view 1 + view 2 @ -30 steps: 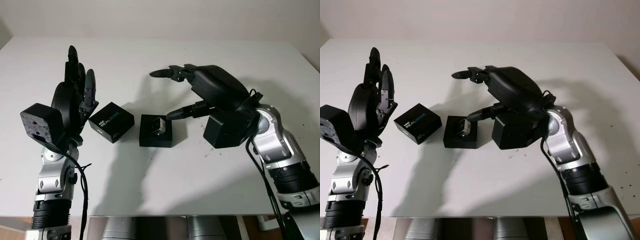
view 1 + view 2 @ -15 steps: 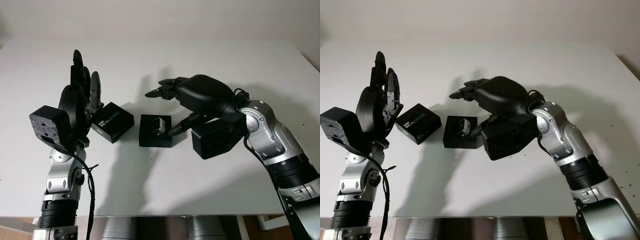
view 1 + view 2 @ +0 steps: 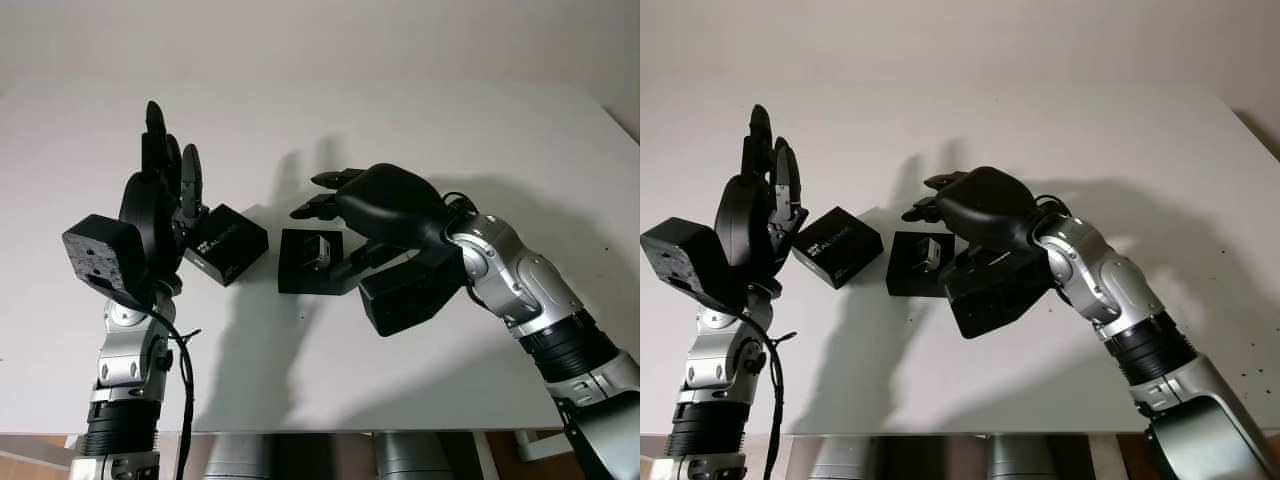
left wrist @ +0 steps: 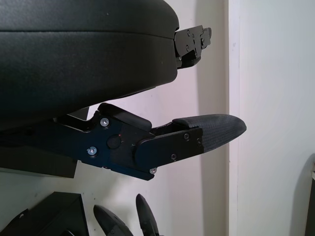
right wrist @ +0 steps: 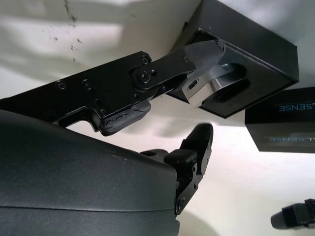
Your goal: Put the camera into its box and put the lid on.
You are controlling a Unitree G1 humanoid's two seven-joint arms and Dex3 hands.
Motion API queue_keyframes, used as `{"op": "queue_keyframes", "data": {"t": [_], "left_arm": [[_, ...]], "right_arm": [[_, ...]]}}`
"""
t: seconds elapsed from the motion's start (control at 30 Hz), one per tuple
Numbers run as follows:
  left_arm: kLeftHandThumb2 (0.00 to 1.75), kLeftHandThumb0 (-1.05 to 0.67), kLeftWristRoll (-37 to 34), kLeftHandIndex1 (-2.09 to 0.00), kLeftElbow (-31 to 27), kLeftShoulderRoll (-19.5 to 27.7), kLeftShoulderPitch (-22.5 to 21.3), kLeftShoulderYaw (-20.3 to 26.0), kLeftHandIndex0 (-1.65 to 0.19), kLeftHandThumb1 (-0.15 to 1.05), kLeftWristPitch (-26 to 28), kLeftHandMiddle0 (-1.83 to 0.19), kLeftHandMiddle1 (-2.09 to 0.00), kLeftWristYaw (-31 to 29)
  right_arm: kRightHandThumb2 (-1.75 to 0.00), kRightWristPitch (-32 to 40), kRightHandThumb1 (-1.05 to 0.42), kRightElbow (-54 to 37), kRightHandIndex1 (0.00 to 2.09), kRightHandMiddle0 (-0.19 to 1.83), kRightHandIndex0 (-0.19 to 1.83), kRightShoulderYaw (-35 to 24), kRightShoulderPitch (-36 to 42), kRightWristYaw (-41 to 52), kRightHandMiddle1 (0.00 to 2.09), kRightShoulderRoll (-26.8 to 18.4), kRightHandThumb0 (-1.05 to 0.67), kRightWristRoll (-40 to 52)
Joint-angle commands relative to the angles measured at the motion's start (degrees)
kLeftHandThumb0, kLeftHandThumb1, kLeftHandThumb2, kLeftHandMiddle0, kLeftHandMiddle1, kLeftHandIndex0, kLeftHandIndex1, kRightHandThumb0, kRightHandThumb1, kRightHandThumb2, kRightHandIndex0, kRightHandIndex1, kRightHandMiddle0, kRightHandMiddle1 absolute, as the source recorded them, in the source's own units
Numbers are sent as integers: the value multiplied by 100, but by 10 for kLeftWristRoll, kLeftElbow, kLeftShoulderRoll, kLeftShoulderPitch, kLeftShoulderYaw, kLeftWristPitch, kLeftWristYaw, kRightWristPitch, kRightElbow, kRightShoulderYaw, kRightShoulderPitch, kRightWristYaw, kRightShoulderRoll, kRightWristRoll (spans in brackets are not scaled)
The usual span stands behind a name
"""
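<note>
The camera (image 3: 318,248) sits in its open black box (image 3: 310,262) at the middle of the white desk (image 3: 400,120). The lid (image 3: 225,243) lies flat on the desk just beside the box, at its 9 o'clock, printed side up. The right hand (image 3: 345,225) is over the box from 3 o'clock, open and holding nothing, one fingertip (image 5: 206,49) at the box's edge next to the camera. The left hand (image 3: 165,190) stands upright at the lid's 9 o'clock, open, holding nothing.
</note>
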Motion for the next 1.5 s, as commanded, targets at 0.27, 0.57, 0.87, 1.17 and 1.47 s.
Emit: {"op": "queue_keyframes", "data": {"t": [0.27, 0.57, 0.87, 1.17, 1.47], "left_arm": [[62, -66, 2, 0, 1, 1, -8, 1, 19, 105, -11, 19, 0, 0], [61, -66, -1, 0, -1, 4, -8, 2, 19, 105, -5, 19, 0, -3], [61, -65, 0, 0, -4, 3, -12, 1, 19, 105, 0, 19, 0, 0], [62, -65, -5, 0, -20, 10, -6, 5, 19, 105, 14, 19, 0, -5], [63, -66, -9, 0, -22, 14, -6, 4, 19, 105, 19, 19, 0, -7]], "right_arm": [[-6, 0, -101, 2, 10, 15, 48, 7, 15, -64, 149, 7, -76, -33], [-11, 28, -105, -30, 11, 16, 49, 13, 26, -85, 157, 0, -89, -93], [-14, 56, -105, -60, 7, 13, 44, 21, 36, -28, 144, 2, -94, -120], [-12, 56, -105, -65, 6, 15, 44, 30, 40, -23, 138, 6, -93, -133], [-17, 53, -105, -54, 6, 15, 44, 32, 33, -32, 142, 13, -91, -135]]}}
